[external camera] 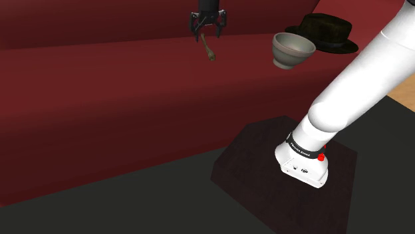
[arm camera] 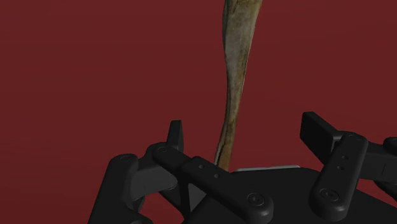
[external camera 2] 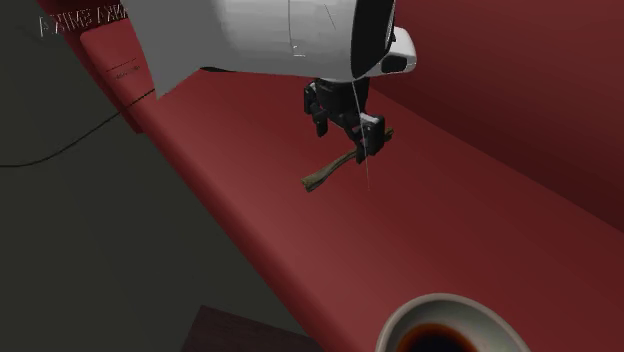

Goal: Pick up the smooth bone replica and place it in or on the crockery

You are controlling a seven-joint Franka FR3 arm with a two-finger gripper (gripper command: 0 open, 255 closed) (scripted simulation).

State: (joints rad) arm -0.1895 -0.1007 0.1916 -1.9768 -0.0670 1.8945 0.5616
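Bone replica – a slim, mottled, brownish-grey shaft – lies on the cushion beneath the black gripper, not yet held. It is on the seat of the dark red sofa, roughly midway between the seat's front edge and the backrest, as the second exterior view shows. That sofa is the largest thing here, its long seat and its backrest running across both outside views. Next in size is the white arm, which rises from the dark box stand on the dark grey floor and reaches over the seat. A black brimmed hat lies on the seat towards the backrest. Just beside it, nearer the seat's front edge, stands the pale grey bowl, upright and open-topped, its inside dark in the second exterior view. Bowl and bone are well apart along the seat. The gripper points down at the cushion with its fingers spread wide on either side of the bone. In the wrist view the shaft runs away from between the fingers against plain red upholstery, and the black linkage hides its near end. A thin dark cable trails over the floor beyond the seat's front edge.
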